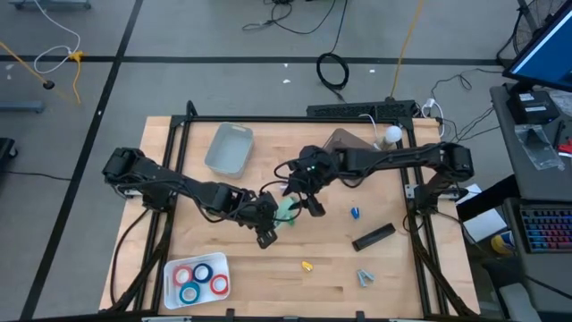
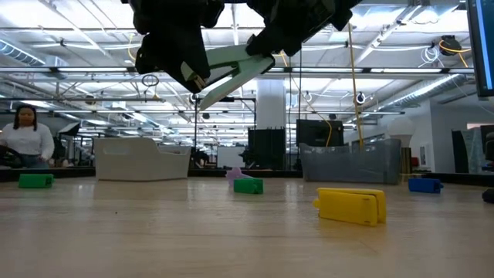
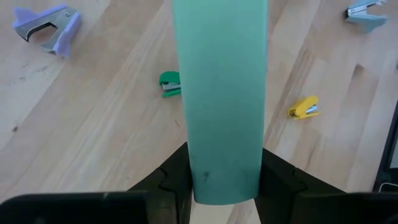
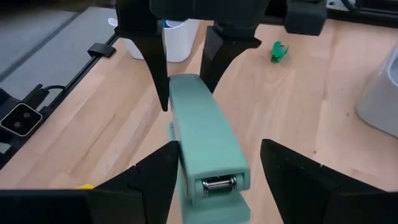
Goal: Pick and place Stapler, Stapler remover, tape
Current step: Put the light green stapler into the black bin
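A light green stapler hangs in the air between my two grippers, over the middle of the table. My left gripper is shut on one end of it. My right gripper is open, with a finger on either side of the stapler's front end, where the staple slot shows. I cannot tell if those fingers touch it. In the low view the stapler is tilted, well above the table. Two red and two blue rolls of tape lie in a white tray near the table's near left corner. My left gripper pinches the stapler's rear end between its two fingers, one on each long side. The stapler runs forward along the fingers, top face toward the wrist camera. It is lifted clear of the table and tilted.
On the table lie a black stapler, a blue staple remover, a grey one, a small yellow stapler and a small green one. A grey bin stands toward the far left. A person is beyond the table.
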Controlling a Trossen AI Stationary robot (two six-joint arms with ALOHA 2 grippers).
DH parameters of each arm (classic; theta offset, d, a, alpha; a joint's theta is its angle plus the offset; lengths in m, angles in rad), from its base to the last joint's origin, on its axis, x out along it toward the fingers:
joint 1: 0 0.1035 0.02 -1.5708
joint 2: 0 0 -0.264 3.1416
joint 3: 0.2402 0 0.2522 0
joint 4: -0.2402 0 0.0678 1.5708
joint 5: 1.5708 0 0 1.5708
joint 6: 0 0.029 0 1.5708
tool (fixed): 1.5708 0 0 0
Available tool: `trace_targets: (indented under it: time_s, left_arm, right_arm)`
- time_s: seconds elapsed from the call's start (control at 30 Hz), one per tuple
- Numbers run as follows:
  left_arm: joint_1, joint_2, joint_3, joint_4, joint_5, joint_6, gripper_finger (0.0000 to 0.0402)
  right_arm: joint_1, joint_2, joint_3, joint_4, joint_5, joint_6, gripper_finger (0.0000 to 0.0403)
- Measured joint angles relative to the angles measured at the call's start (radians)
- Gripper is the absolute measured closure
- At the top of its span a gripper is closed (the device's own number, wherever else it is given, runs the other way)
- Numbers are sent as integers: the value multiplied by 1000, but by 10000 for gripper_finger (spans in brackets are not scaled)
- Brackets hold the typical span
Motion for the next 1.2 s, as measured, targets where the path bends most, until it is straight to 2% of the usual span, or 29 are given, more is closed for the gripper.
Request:
trace_targets:
  time_s: [0.87, 1.2]
  left_arm:
    - [35, 0, 0, -8, 25, 36, 276]
    - [35, 0, 0, -4, 25, 44, 276]
  right_arm:
    - [3, 13, 1, 1, 23, -4, 182]
    - [4, 15, 1, 2, 20, -9, 224]
